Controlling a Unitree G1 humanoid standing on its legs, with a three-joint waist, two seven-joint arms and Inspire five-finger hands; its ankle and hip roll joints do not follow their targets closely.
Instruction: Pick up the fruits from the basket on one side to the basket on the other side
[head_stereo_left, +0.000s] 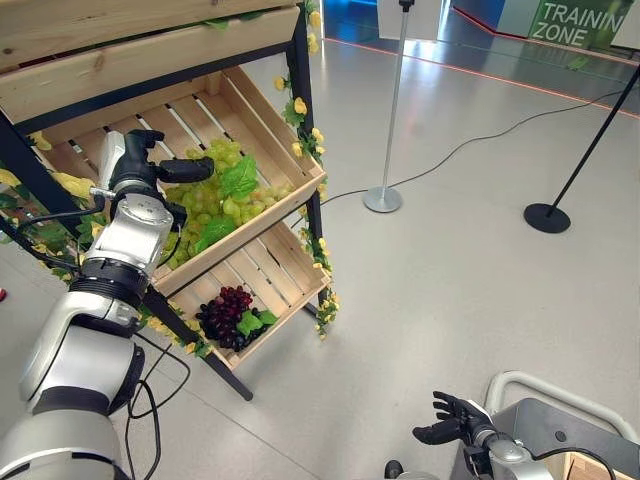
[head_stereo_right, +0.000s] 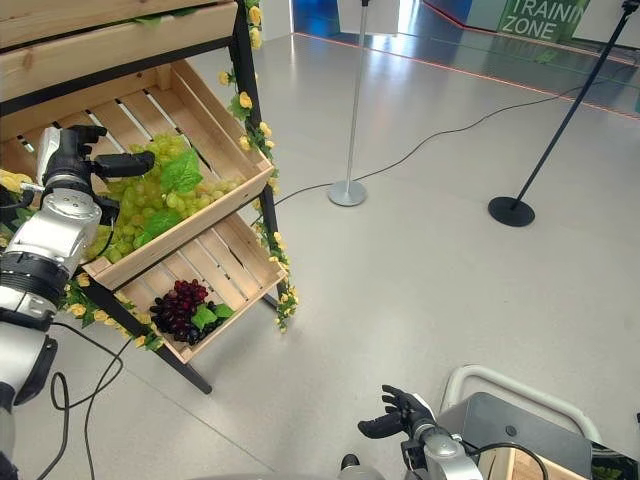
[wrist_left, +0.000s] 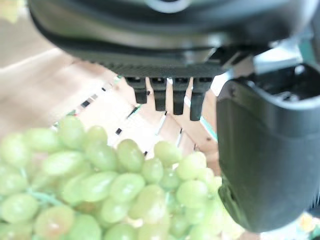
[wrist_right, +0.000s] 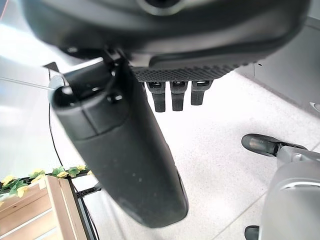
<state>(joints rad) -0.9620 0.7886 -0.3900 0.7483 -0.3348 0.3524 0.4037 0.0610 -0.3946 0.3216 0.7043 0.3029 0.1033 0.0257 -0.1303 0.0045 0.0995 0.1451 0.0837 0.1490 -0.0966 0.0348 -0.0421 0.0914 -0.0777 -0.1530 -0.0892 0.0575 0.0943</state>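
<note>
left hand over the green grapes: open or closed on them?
Open: the left hand hovers above the green grapes, fingers straight, nothing held.

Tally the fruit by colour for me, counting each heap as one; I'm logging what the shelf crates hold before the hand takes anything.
Green grape heaps: 1, in the upper crate, under the open left hand.
Dark purple grape heaps: 1, in the lower crate.
Total: 2.
</note>
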